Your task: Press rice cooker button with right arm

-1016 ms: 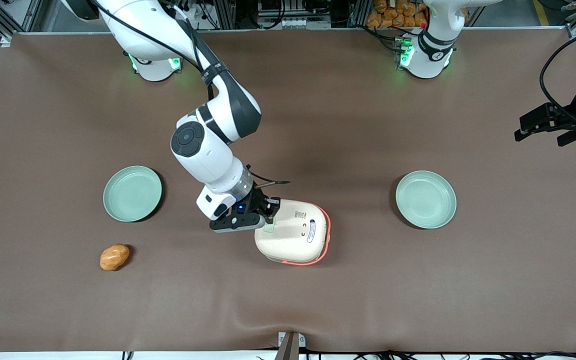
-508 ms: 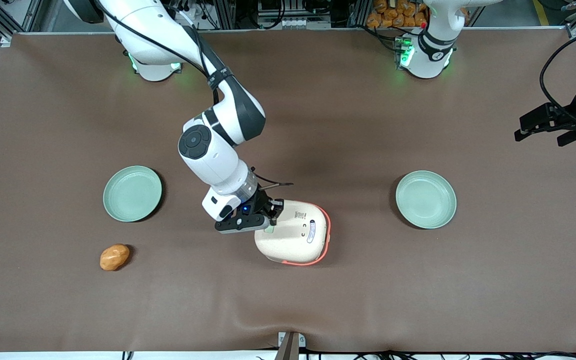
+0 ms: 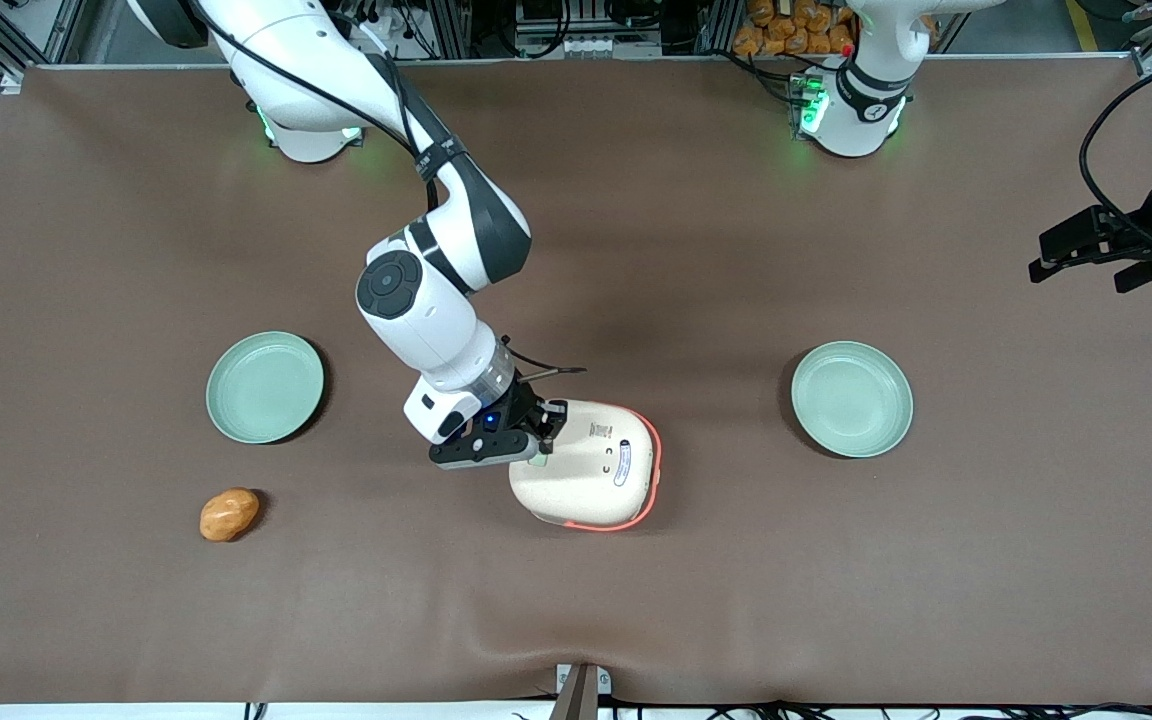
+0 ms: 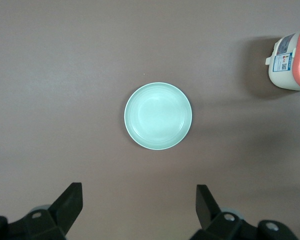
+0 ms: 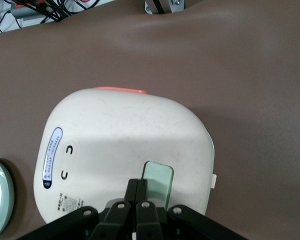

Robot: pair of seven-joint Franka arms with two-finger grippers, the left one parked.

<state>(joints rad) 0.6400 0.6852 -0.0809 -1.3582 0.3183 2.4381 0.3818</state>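
Note:
The cream rice cooker (image 3: 591, 465) with orange-red trim stands closed near the middle of the table. It also shows in the right wrist view (image 5: 120, 145) and at the edge of the left wrist view (image 4: 291, 55). Its pale green button (image 5: 159, 181) sits at the lid's edge toward the working arm. My right gripper (image 3: 539, 452) is shut, its fingertips (image 5: 137, 186) together on the lid beside and partly over the button. The white right arm (image 3: 416, 290) reaches down to it from above.
One mint-green plate (image 3: 265, 387) lies toward the working arm's end, another (image 3: 852, 399) toward the parked arm's end; the latter shows in the left wrist view (image 4: 158, 116). An orange-brown bread-like lump (image 3: 229, 514) lies nearer the front camera than the first plate.
The right arm shifted a little toward the cooker between the earliest frame and half a second ago. Since then it has hardly moved. The cooker has stayed in place.

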